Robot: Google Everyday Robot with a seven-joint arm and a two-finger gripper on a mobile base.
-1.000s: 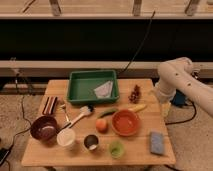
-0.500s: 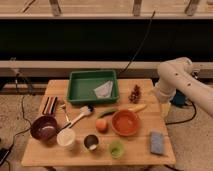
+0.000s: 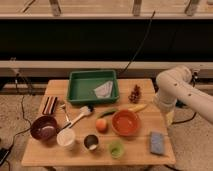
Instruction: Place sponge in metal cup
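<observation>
we see a wooden surface (image 3: 145,154) whose front corners are just above the picture's lower edge. a white arm (image 3: 175,85) comes in from the right, its far part cropped, and bends down to the surface's right edge. the end effector (image 3: 168,114) hangs there just off that edge. it is hard to make out, its fingers apart and holding nothing.

a green tray (image 3: 75,87) at the back holds a pale folded cloth (image 3: 104,90). an orange bowl (image 3: 125,122) sits mid-surface and a dark bowl (image 3: 44,127) at the left. the sponge (image 3: 157,142) lies flat near the front right corner, well apart from the metal cup (image 3: 91,142). that cup stands upright at the front between a white cup (image 3: 66,137) and a green cup (image 3: 116,148). a small dark cluster (image 3: 134,93) beside the tray is too blurred for us to identify.
</observation>
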